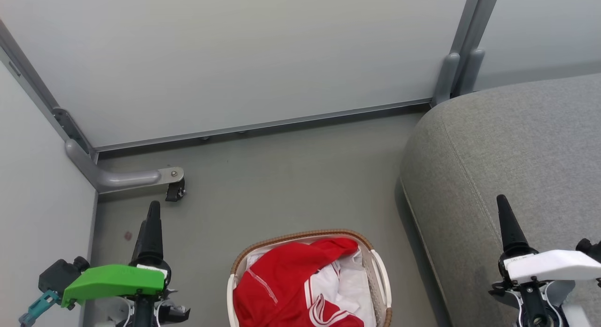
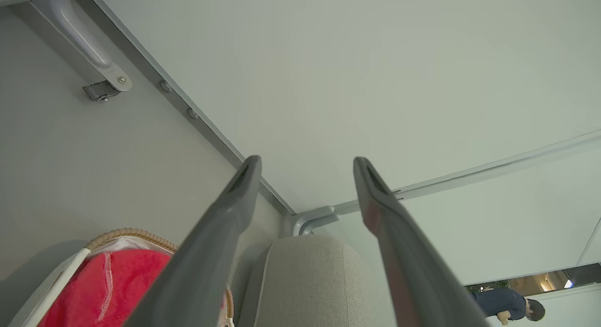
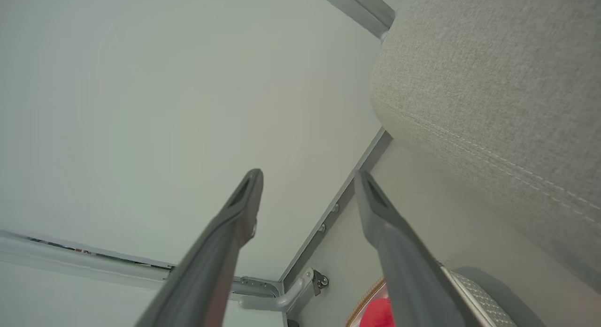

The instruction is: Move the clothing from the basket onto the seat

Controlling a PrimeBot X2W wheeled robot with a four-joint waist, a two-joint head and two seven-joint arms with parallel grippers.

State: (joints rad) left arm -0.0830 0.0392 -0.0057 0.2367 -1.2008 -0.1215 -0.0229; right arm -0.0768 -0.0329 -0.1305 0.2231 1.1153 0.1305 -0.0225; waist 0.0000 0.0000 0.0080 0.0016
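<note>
Resting in basket [image 1: 300,234]: clothing [image 1: 281,275] | seat [image 1: 507,144] beside basket | left jaws wide | right jaws wide

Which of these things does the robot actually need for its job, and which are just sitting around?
Needed: red clothing, basket, grey seat.
Just there: wall panels, metal bracket, person in the distance.

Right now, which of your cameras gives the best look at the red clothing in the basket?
The head view: the red clothing lies heaped in the basket, seen from above. The left wrist view catches a red corner with stitching; the right wrist view just a red sliver.
</note>
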